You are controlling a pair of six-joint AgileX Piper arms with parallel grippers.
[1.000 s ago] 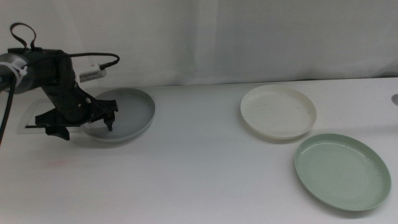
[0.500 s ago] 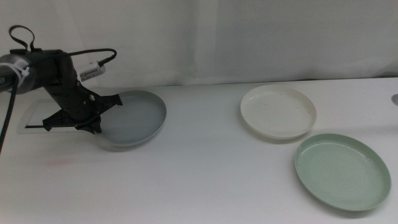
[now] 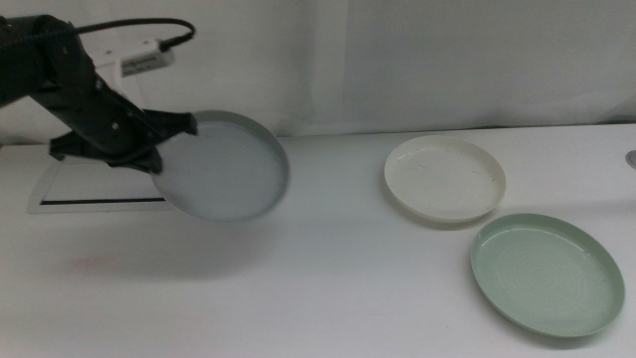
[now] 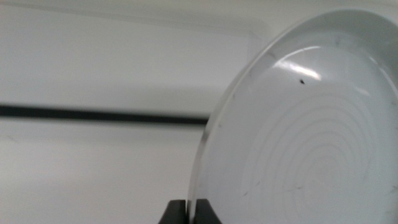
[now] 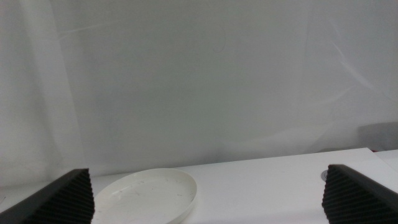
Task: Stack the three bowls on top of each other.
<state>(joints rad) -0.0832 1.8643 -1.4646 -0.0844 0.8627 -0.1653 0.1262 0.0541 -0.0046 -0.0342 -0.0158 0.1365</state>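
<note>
My left gripper [image 3: 171, 137] is shut on the rim of the grey bowl [image 3: 227, 169] and holds it tilted in the air above the table's left part. In the left wrist view the grey bowl [image 4: 305, 130] fills the right half of the frame, its rim pinched between the jaws [image 4: 190, 211]. The cream-white bowl [image 3: 444, 177] rests on the table at the right. The pale green bowl [image 3: 546, 271] rests in front of it, near the right front. My right gripper [image 5: 208, 193] is open and out of the middle view; its wrist view shows the cream-white bowl [image 5: 149, 194].
A flat white rectangular panel [image 3: 94, 189] with a dark edge lies on the table at the left, below the left arm. A white curtain backs the table. A small dark object [image 3: 631, 157] sits at the right edge.
The left gripper closed on the grey bowl's rim, lifted it off the table and carried it up and to the right, tilting it. The other bowls have not moved.
</note>
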